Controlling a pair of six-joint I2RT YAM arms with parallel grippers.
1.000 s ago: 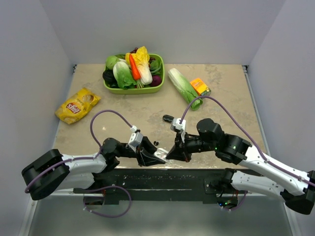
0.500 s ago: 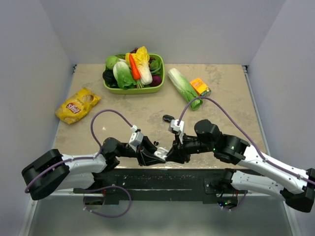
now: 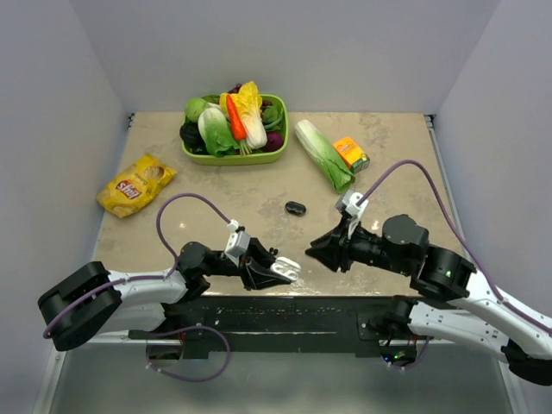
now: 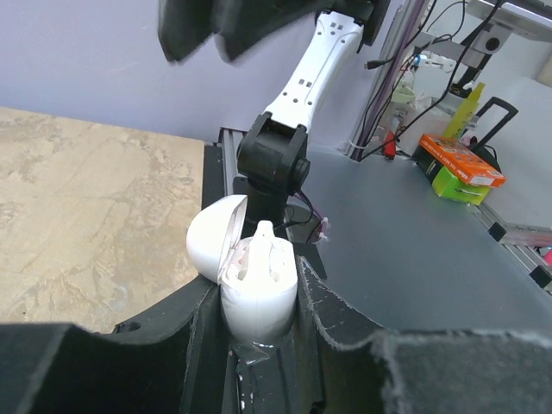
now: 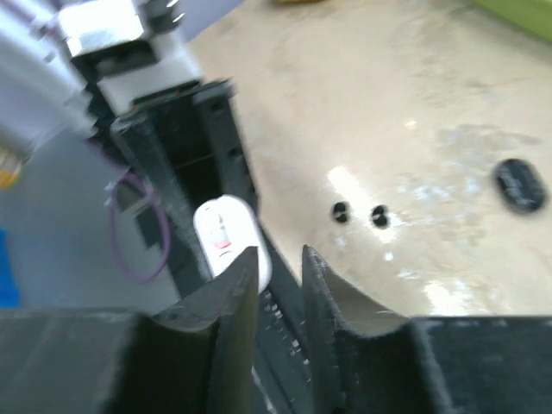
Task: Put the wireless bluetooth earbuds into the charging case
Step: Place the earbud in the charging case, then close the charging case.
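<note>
Charging case (image 4: 255, 309), lid open, is empty and sits pinched in my left pincer (image 4: 260, 291); my right pincer (image 5: 274, 269) is spread, gripping nothing.

Open tabletop (image 3: 250, 194) near the green basket (image 3: 226, 159); in the way, a black case (image 3: 295, 207) and two black earbuds (image 5: 379, 216).

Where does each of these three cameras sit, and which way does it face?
Top external: high behind the arms, looking down on the table; both arms show.
Left wrist: on the left arm, facing right along the near edge; its fingers grip the white charging case.
Right wrist: on the right arm, facing left over the table; its parted fingers show.
Both wrist views share that case.
</note>
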